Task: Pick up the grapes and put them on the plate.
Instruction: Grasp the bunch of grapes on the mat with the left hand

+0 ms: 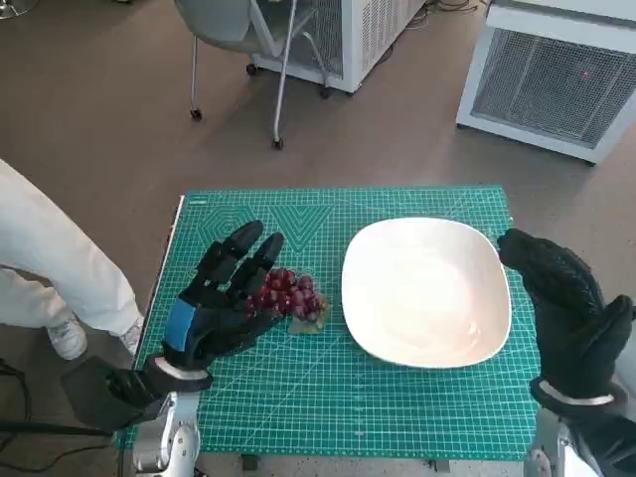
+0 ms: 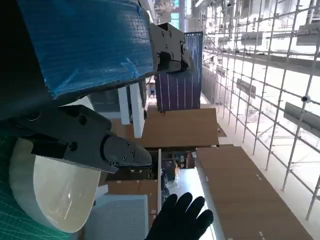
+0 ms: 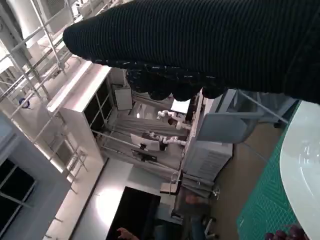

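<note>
A bunch of dark red grapes [image 1: 291,296] lies on the green mat [image 1: 328,407], just left of the white plate [image 1: 427,290]. My left hand [image 1: 221,295] sits at the grapes' left side with its fingers [image 1: 243,248] spread and stretched past them; it hovers well above the bunch without holding it. My gloved right hand [image 1: 562,298] hovers at the plate's right rim, holding nothing. The left wrist view shows the plate [image 2: 50,190] and the right glove [image 2: 180,220]. In the right wrist view the plate's rim [image 3: 305,165] and a few grapes [image 3: 282,234] show below the glove [image 3: 200,40].
A person's white-clad leg [image 1: 50,258] and shoe stand close to the table's left side. A chair on castors [image 1: 238,60] and two white cabinets [image 1: 556,70] stand beyond the far edge. The plate is empty.
</note>
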Action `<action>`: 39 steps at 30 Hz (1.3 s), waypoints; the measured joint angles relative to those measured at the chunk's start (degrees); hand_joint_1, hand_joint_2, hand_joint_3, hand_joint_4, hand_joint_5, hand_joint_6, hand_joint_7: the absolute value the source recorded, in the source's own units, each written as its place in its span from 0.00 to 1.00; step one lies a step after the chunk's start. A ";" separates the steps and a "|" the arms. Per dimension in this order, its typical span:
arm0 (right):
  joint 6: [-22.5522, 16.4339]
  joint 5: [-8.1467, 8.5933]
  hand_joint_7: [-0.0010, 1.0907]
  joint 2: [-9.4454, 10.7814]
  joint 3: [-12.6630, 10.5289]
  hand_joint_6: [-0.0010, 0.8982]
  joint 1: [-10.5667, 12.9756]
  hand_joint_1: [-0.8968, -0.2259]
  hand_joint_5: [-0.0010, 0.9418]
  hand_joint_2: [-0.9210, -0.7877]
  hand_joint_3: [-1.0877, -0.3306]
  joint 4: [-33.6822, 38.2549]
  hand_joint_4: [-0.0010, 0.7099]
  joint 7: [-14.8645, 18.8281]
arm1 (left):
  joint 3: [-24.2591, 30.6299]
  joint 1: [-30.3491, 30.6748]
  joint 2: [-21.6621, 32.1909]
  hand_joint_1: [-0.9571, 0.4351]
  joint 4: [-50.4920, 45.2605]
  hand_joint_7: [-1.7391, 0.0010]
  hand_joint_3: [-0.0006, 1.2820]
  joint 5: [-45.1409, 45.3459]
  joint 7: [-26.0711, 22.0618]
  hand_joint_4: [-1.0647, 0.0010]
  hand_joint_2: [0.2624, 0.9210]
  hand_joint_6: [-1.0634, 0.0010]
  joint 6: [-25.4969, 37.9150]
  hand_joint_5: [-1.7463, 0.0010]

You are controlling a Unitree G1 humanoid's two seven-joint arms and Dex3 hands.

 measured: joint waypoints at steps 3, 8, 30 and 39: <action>-0.05 0.00 0.52 0.00 0.02 0.21 -0.05 0.61 0.00 0.00 0.73 0.12 0.74 0.01 | 0.01 0.00 0.00 0.56 0.00 0.77 0.10 0.00 -0.01 0.72 1.00 0.79 0.00 1.00; -0.14 0.00 0.52 0.02 0.08 0.21 -0.12 0.61 0.00 0.00 0.73 0.29 0.74 0.02 | 0.02 -0.01 0.00 0.56 0.00 0.77 0.10 0.00 -0.01 0.72 1.00 0.79 0.00 1.00; -0.31 -0.03 0.53 0.02 0.10 0.21 -0.21 0.62 0.00 0.00 0.73 0.42 0.74 0.13 | -0.21 -0.21 1.58 0.55 0.45 0.80 0.08 5.98 2.90 0.73 1.00 0.80 -2.50 1.00; -0.71 0.00 0.53 0.01 0.07 0.20 -0.54 0.62 0.00 0.00 0.73 0.39 0.74 0.12 | -1.80 -0.44 7.42 0.53 -0.91 0.96 0.00 27.05 12.80 0.94 0.84 0.83 -4.51 1.00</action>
